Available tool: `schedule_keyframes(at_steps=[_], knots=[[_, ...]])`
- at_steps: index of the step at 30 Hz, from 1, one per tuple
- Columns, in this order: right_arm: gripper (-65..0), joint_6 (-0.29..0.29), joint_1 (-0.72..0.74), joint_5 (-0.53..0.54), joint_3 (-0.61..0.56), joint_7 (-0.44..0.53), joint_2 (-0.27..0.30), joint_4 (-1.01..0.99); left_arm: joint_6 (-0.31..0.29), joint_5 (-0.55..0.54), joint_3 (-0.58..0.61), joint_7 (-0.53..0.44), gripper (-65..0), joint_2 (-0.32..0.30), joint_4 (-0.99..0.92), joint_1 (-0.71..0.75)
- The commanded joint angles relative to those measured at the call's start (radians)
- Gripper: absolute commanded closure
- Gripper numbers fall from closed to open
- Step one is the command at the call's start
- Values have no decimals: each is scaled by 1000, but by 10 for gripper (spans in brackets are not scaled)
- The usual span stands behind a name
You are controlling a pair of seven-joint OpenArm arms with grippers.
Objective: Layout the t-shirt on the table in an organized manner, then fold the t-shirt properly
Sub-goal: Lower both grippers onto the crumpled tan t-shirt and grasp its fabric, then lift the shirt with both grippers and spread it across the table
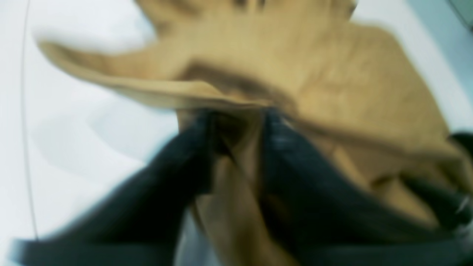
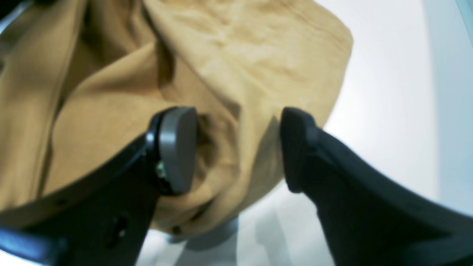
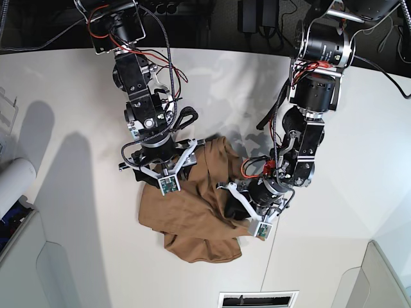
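I see the shirt (image 3: 192, 215) bunched on the table (image 3: 77, 212), near its middle. My right gripper (image 3: 168, 168) sits at its far left edge, my left gripper (image 3: 247, 208) at its right edge, cloth between its fingers.

White table (image 3: 70, 212), matte and flat, with a thin seam (image 3: 273, 256) running from beside the cloth toward the near edge. A tan-brown t-shirt (image 3: 192, 221) lies crumpled near the middle of the surface, bunched in folds rather than spread flat. At the far left edge rests a white roll (image 3: 14, 181). Arm shadows fall across the left part of the tabletop.
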Motion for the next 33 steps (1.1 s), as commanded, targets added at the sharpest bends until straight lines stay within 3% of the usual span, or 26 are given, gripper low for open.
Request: schedule_keyframes(at_steps=[1,2,7,10,12,22,25,28,33], knots=[[-354,-13,16,-5,2,20,-5,16,-37,-14,-2,-31,-26,9,18,-38],[-354,-16,14,-5,2,20,-5,16,-63,-18,-2,-31,0,17,19,-42],[-354,-36,2,-6,2,21,-5,16,-236,-124,-2,-30,0,42,28,-53],[-354,-63,-9,-10,2,21,-5,16,-298,-166,2,29,0,59,58,-52],[-354,-74,-14,-18,2,19,-5,16,-298,-179,23,84,0,63,81,-52],[-354,-163,-16,-82,2,14,-3,16,-319,-183,128,128,0,63,207,-19],[-354,-168,-19,-96,2,-25,10,25,-319,-216,232,166,0,43,298,16],[-354,-168,-68,-92,4,-40,53,85,-319,-203,360,163,0,24,381,62],[-354,-168,-217,-93,19,-42,161,254,-319,-143,415,140,0,12,426,83]])
